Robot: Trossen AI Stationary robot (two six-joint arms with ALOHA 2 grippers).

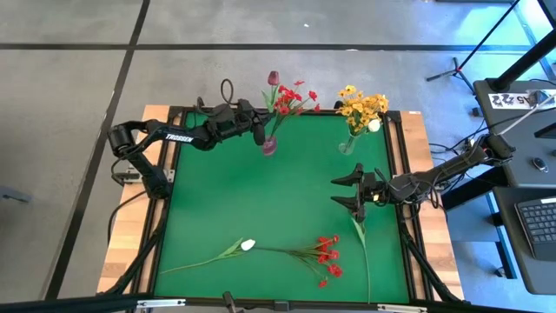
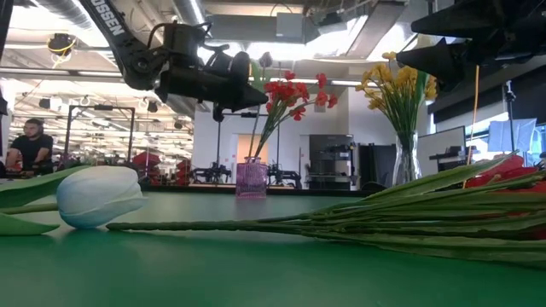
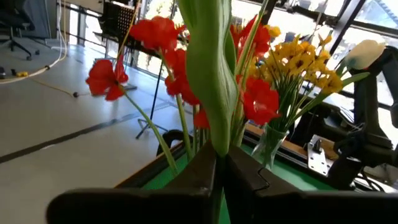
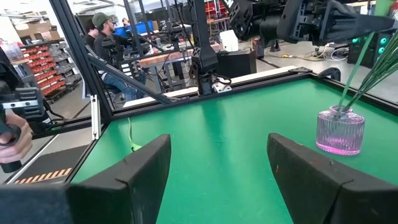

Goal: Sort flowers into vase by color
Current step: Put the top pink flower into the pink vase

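My left gripper (image 1: 260,132) is shut on a dark pink-red tulip (image 1: 274,78) that stands over the pink vase (image 1: 269,144), beside a red spray (image 1: 295,98) in that vase. The clear vase (image 1: 347,144) holds yellow-orange sprays (image 1: 360,106) and a white tulip (image 1: 373,125). A white tulip (image 1: 248,245) and a red spray (image 1: 327,257) lie flat on the green mat near its near edge. My right gripper (image 1: 347,191) hovers open at mid-right over a bare green stem (image 1: 360,235) lying on the mat. The stem's bloom is hidden. My left gripper pinches the dark tulip's green stem and leaf (image 3: 219,140) between its two fingers (image 3: 199,168), below the bloom. The fingers come level from the table's left, across the stem. The stem stands about upright, its lower part running down toward the pink vase's mouth (image 2: 252,160).
The mat's raised black frame (image 1: 174,174) bounds the work area. The middle of the mat between the vases and the lying flowers is bare. People show beyond the table (image 2: 30,145) (image 4: 106,31), and a hand (image 4: 12,140) shows at the right wrist picture's edge.
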